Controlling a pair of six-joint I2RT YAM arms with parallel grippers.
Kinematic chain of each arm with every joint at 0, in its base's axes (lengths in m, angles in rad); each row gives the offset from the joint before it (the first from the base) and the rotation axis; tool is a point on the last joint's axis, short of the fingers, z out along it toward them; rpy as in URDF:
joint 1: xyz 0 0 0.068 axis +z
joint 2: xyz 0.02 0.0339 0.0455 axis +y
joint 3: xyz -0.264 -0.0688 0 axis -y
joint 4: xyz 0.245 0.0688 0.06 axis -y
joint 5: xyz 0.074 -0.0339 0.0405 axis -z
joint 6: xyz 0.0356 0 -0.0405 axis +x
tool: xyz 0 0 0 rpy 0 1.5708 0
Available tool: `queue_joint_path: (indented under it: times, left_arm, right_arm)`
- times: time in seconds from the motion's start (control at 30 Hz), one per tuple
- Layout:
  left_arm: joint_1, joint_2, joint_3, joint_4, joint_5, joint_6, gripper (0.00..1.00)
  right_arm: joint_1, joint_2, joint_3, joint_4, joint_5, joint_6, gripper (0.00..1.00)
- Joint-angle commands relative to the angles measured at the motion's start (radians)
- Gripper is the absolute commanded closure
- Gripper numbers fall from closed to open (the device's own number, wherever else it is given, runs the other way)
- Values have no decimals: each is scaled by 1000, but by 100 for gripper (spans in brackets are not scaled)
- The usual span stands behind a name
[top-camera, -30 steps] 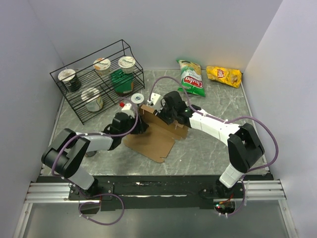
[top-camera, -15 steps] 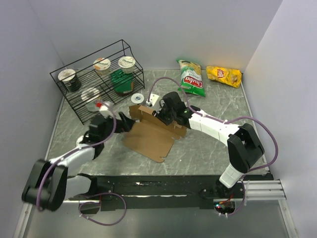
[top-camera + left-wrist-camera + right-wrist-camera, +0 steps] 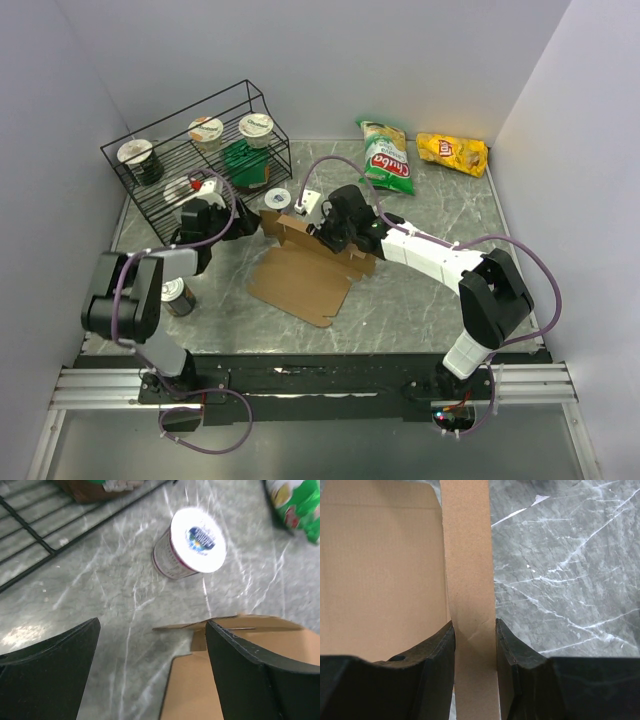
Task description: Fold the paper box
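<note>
Right wrist: right gripper (image 3: pixel 472 630) clamped on raised flap of paper box (image 3: pixel 305 275), mid-table. Left gripper (image 3: pixel 151 630) fingers wide apart, empty, near box corner. We judge wall-raising in hand; next needs left grasp on adjacent flap.

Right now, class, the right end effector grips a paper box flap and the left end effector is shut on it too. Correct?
No. The left end effector is open, holding nothing, as the left wrist view shows. The rest stands.
</note>
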Motion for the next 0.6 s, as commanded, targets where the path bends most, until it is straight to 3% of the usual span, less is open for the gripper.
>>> queue_joint_path:
  times: [0.0,0.1,0.2,0.37,0.57]
  left_arm:
    - [1,88,75,79,91,56,9]
    - [2,122,72,106,134,67,10]
    - [23,106,44,133,75,50,8]
    - [123,11,-33,280,167,-99,8]
    - [149,23,62,147,168,-51,6]
  right_arm:
    - [5,-3,-27,-33,-42,6,70]
    - [4,0,-27,-34,-39,5,70]
    - [1,-7,-31,-33,-39,3,70]
    - [-5,-18,-33,-37,-41,3,70]
    - [-5,-20,-31,-36,-55,8,70]
